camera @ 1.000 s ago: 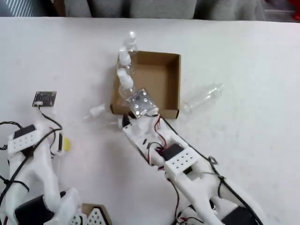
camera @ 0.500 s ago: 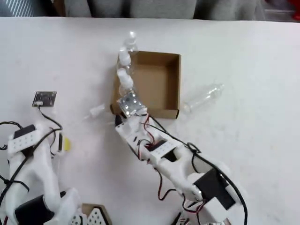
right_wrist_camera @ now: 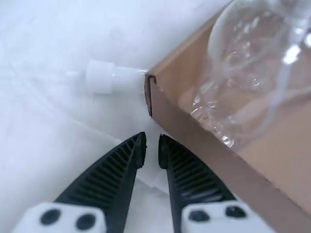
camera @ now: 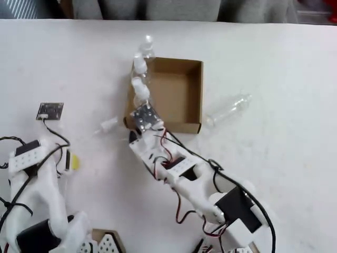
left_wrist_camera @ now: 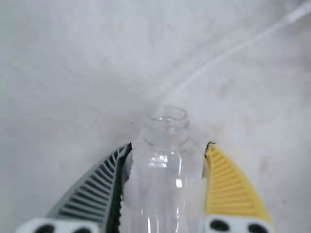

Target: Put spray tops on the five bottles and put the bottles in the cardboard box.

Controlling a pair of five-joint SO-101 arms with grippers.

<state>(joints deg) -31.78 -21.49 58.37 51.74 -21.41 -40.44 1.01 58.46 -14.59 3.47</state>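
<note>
Holding a bare bottle (left_wrist_camera: pixel 163 194) just under its open mouth, the left hand (left_wrist_camera: pixel 169 145) is squeezing it between its grey and yellow fingers. That arm is sitting at 8 o'clock on the worktop (camera: pixel 279 63). The right hand (right_wrist_camera: pixel 151 141) is hanging by the box (camera: pixel 201 95) corner at 7 o'clock, its fingers almost closed, and I am seeing nothing between them. A spray top (camera: pixel 108 125) is lying just beside that corner, at 8 o'clock from the box. Capped bottles (camera: pixel 139 79) are leaning along the box's 9 o'clock wall. Another bottle (camera: pixel 229 109) is lying near the box at 3 o'clock.
</note>
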